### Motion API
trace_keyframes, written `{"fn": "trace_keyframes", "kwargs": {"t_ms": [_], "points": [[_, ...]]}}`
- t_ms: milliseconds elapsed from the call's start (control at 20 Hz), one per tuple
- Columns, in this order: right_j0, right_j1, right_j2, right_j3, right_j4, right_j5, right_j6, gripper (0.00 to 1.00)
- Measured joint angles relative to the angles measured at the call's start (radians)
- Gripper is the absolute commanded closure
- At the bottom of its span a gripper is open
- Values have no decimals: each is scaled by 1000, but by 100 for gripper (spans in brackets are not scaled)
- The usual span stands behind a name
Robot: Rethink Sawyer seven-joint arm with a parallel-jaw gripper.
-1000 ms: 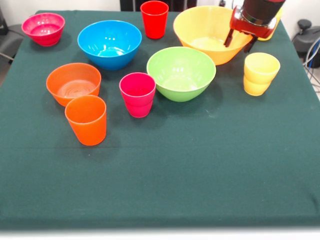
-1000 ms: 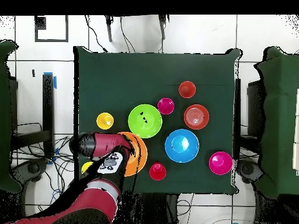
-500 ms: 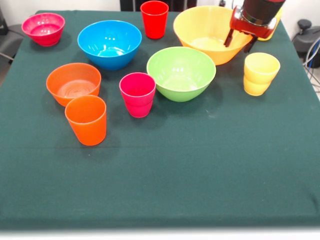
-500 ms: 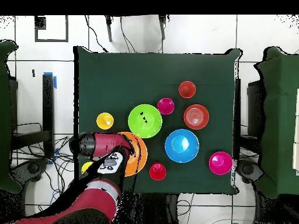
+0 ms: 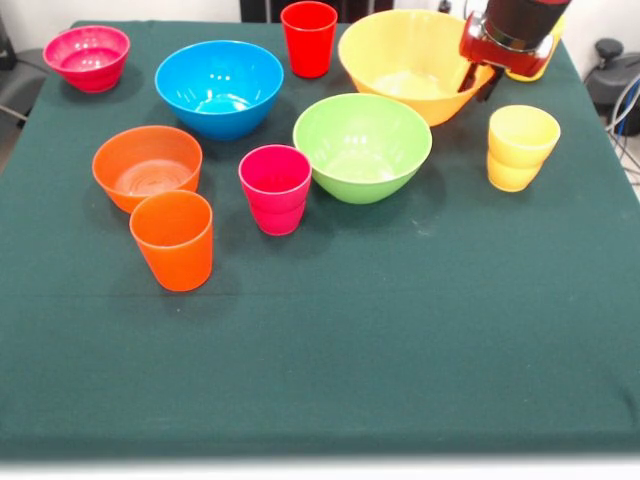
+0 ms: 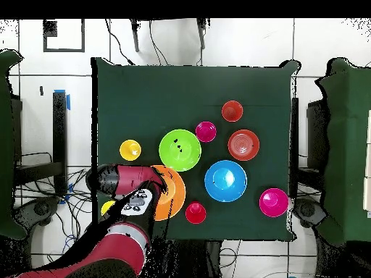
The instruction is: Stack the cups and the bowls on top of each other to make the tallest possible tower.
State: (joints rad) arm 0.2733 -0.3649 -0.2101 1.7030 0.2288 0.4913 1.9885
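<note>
Gripper [image 5: 479, 82] clamped on yellow bowl [image 5: 405, 55] rim, one finger inside, one outside; bowl appeared tilted, probably for lifting onto green bowl [image 5: 362, 145]. No tower yet.
</note>
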Motion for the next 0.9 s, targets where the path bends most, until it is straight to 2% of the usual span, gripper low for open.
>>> {"fn": "trace_keyframes", "kwargs": {"t_ms": [900], "points": [[4,-16,-23,0,1,-1,10,100]]}}
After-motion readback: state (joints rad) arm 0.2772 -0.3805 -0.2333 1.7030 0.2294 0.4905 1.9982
